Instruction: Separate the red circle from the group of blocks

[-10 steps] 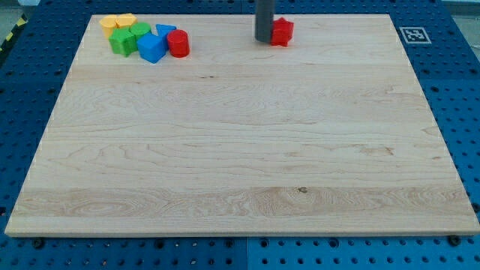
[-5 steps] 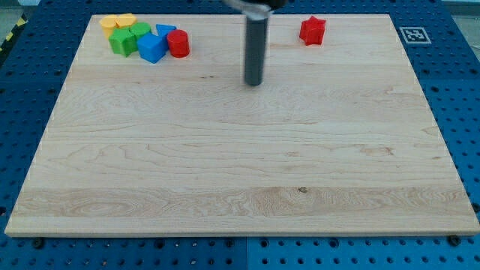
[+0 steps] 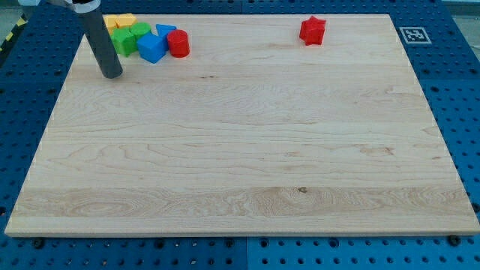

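The red circle [image 3: 178,43] sits at the right end of a tight group at the view's top left. It touches two blue blocks [image 3: 152,47] [image 3: 165,31]. Green blocks [image 3: 126,38] and yellow blocks [image 3: 118,21] lie further left in the group. My tip [image 3: 112,74] stands on the board just below and left of the group, under the green blocks and apart from them. The rod hides part of the group's left side.
A red star-shaped block [image 3: 312,30] lies alone near the view's top, right of centre. The wooden board [image 3: 240,150] lies on a blue pegboard table. A black-and-white marker tag [image 3: 414,34] is just off the board's top right corner.
My tip left the red star block at the top, swung down to mid-board, then moved far left to below the group. The star block shifted slightly right. The group has not moved.
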{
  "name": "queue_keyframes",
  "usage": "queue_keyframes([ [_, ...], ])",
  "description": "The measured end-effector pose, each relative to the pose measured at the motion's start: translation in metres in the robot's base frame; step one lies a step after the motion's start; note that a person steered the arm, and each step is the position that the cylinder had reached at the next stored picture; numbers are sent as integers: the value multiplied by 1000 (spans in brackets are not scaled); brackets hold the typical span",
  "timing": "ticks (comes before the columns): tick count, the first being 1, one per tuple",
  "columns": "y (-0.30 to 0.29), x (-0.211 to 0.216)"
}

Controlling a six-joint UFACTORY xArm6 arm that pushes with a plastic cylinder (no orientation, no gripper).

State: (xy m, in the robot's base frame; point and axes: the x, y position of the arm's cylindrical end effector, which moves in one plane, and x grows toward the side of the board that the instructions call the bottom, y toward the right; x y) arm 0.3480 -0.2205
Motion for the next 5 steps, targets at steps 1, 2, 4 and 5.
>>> queue_keyframes([
  [1, 21, -24],
  [2, 54, -40],
  [4, 126, -44],
  [5, 168, -44],
])
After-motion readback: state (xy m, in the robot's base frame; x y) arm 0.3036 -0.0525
